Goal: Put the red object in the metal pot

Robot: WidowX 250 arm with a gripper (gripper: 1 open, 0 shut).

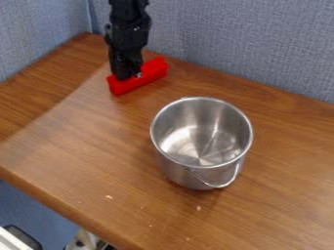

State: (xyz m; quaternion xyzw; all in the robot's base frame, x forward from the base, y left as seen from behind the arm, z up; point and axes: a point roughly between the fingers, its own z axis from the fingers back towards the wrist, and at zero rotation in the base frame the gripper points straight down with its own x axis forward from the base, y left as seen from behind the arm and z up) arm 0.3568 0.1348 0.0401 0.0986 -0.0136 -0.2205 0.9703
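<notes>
At table's back edge: your gripper (124, 71) clenched on the red object (139, 77), ready for lifting toward the empty metal pot (200, 141).

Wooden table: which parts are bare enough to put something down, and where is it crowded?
The wooden table is bare over its wide left and front part, bordered by the shiny steel pot on the right and the bright red rectangular block at the back. A narrower bare strip lies behind the pot, along the blue wall. It is crowded at the back, where the black gripper stands on the block.
</notes>
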